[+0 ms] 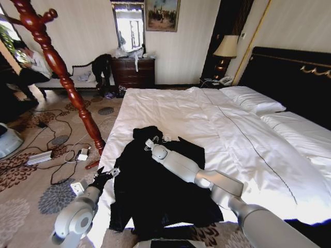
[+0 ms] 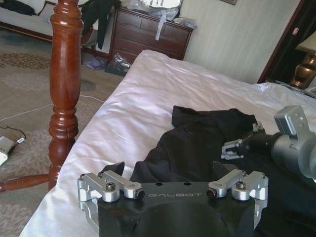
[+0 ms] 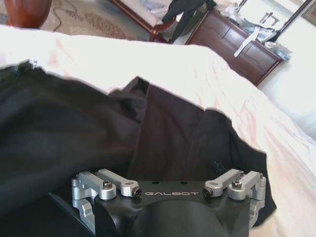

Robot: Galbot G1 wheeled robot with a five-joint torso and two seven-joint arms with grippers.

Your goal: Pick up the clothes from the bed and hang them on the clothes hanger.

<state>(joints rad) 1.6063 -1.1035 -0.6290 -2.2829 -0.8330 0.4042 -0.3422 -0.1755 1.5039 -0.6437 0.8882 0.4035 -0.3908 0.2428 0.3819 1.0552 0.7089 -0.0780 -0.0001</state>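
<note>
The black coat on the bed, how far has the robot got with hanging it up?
Nothing looks done yet: the black coat lies spread on the bed. In hand: the right gripper reaches over its upper part, and the left gripper sits open at the coat's edge. Left: gripping, lifting and hanging it on the coat stand beside the bed.

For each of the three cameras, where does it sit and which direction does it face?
Head view: high on the robot, looking down at the bed; both arms show, over the clothes.
Left wrist view: on the left arm, facing the clothes hanger; the right gripper shows.
Right wrist view: low over the clothes.
All share the clothes.
</note>
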